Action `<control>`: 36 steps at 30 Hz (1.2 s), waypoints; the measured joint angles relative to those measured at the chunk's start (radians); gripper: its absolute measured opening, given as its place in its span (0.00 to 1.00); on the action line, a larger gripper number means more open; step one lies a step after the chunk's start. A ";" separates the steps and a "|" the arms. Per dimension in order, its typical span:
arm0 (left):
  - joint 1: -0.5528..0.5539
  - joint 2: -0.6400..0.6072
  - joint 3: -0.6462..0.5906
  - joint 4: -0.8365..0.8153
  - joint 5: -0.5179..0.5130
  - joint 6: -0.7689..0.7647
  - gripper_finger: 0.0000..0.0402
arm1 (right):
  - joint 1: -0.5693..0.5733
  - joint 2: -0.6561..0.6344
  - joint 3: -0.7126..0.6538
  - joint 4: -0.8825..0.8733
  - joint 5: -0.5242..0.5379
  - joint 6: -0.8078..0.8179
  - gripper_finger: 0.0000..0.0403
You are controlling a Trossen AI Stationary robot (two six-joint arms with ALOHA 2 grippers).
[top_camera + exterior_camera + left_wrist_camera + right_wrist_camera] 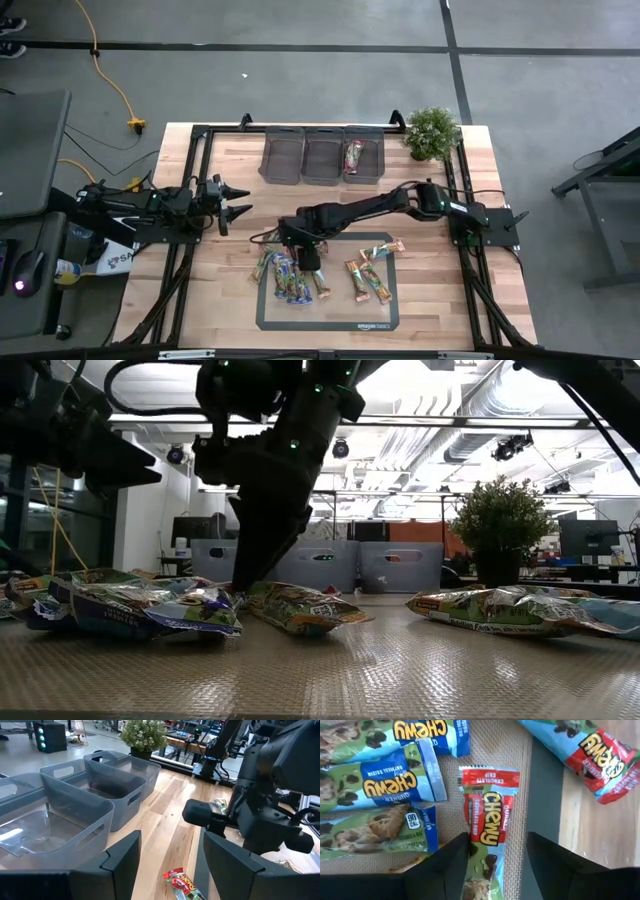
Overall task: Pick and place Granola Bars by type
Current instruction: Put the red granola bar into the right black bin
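Hovering right pincer (492,865) spread over red bar (487,827) on mat (330,318); pick step in hand. Next: descend, pinch bar. Left pincer (238,201) spread, waited aside.

A wooden desk (220,290) is carrying a grey mat (390,318) strewn with granola bars (366,280), three grey bins (322,156) sitting in a row along its far edge, and a potted plant (432,132) standing beside them.

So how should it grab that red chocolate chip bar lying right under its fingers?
Probably straight down from above, pinching across the narrow middle of the red bar. It lies flat on the mat, long edges clear of the neighbouring bars, and the right gripper is open astride it.
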 joint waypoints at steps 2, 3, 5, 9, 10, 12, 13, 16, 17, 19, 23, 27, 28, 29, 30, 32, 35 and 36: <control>0.000 0.000 0.000 0.000 0.000 0.000 0.53 | 0.001 0.008 0.000 -0.005 -0.009 0.001 0.46; 0.000 0.000 0.000 0.000 0.002 0.000 0.53 | 0.003 0.018 0.000 -0.004 -0.011 0.002 0.46; 0.000 0.000 0.000 0.000 0.004 0.000 0.53 | 0.007 0.020 0.000 -0.001 -0.012 0.002 0.46; 0.000 0.000 0.000 0.000 0.004 0.000 0.53 | 0.018 0.021 0.000 0.011 0.009 0.002 0.46; 0.000 0.000 0.000 0.000 0.004 0.000 0.53 | 0.019 0.021 0.000 0.011 0.017 0.001 0.46; 0.000 0.000 0.000 0.000 0.003 0.000 0.53 | 0.020 0.021 0.000 0.012 0.026 0.001 0.46; 0.000 0.000 0.000 0.000 0.003 0.000 0.53 | 0.022 0.021 0.000 0.011 0.026 0.004 0.46; 0.000 0.000 0.000 0.000 0.003 0.000 0.53 | 0.026 0.021 0.000 0.011 0.036 0.006 0.45; 0.000 0.000 0.000 0.000 0.003 0.000 0.53 | 0.028 0.022 0.000 0.011 0.046 0.007 0.45; 0.000 0.000 0.000 0.000 0.003 0.000 0.53 | 0.030 0.022 0.000 0.011 0.053 0.007 0.43; 0.000 0.000 0.000 0.000 0.003 0.000 0.53 | 0.031 0.022 0.000 0.009 0.050 0.010 0.37; 0.000 0.000 0.000 0.000 0.003 0.000 0.53 | 0.033 0.022 0.000 0.007 0.050 0.010 0.32; 0.000 0.000 0.000 0.000 0.003 0.000 0.53 | 0.033 0.022 0.000 0.007 0.050 0.011 0.31; 0.000 0.000 0.000 0.000 0.003 0.000 0.53 | 0.033 0.022 0.000 0.006 0.050 0.011 0.30; 0.000 0.000 0.000 0.000 0.003 0.000 0.53 | 0.033 0.022 0.000 0.006 0.050 0.012 0.29; 0.000 0.000 0.000 0.000 0.003 0.000 0.53 | 0.033 0.022 0.000 0.006 0.049 0.018 0.26; 0.000 0.000 0.000 0.000 0.003 0.000 0.53 | 0.033 0.022 0.000 0.006 0.048 0.018 0.23; 0.000 0.000 0.000 0.000 0.003 0.000 0.53 | 0.033 0.022 0.000 0.006 0.046 0.019 0.22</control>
